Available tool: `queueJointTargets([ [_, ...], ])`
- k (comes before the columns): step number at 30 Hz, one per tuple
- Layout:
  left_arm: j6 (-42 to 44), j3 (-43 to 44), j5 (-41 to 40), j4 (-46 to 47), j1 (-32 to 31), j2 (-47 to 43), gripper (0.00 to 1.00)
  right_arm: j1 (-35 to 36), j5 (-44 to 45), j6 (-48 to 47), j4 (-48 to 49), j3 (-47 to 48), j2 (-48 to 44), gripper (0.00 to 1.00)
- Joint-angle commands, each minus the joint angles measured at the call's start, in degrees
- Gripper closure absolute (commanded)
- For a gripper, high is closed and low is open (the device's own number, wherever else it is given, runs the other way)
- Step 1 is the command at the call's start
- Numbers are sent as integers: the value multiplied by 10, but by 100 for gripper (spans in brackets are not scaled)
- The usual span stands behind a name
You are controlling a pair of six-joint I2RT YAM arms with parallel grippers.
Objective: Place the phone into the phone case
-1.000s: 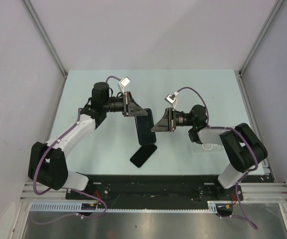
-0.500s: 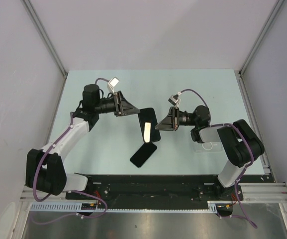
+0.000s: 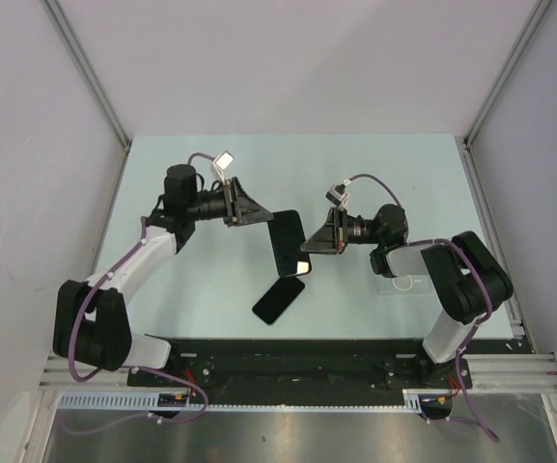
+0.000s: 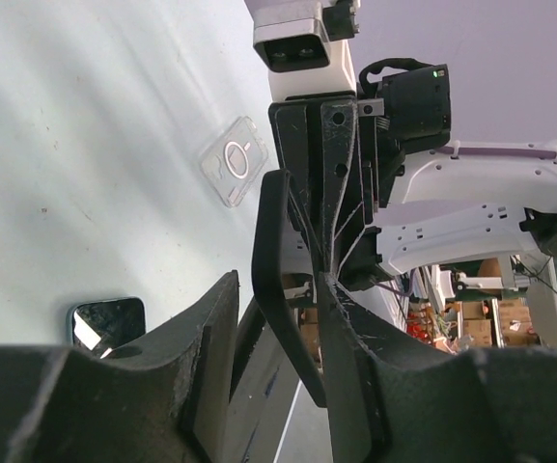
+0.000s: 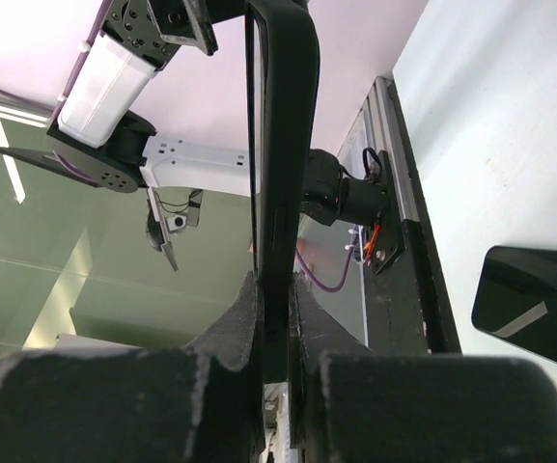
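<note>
Status: clenching the right pincer (image 3: 307, 249) on the phone (image 3: 288, 241), holding it tilted in the air over the middle of the desk (image 3: 210, 164), its long axis running roughly from far edge toward near edge. Standing the left pincer (image 3: 262, 217) parted just beside the phone's far end, gripping nothing as far as visible. Leaving a second black phone (image 3: 278, 301) flat on the desk below, closer to the near edge. Leaving the phone case (image 3: 403, 283) flat near the right edge, behind the right pincer and well apart from the held phone, its long axis seemingly lying along the near edge, crosswise to the phone's. Judging the right pincer the nearer of the two to the case; likely needing to carry the phone back toward the right edge, turning it flat and into line.
</note>
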Motion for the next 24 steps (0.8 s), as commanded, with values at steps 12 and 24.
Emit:
queueJointTargets([
  [12,-3,-34,18,56,-43,6,79,11,32,-72,49,5,-26,100],
  [24,50,-21,88,21,-45,-5,100,-23,70,-277,-244,27,-144,45],
])
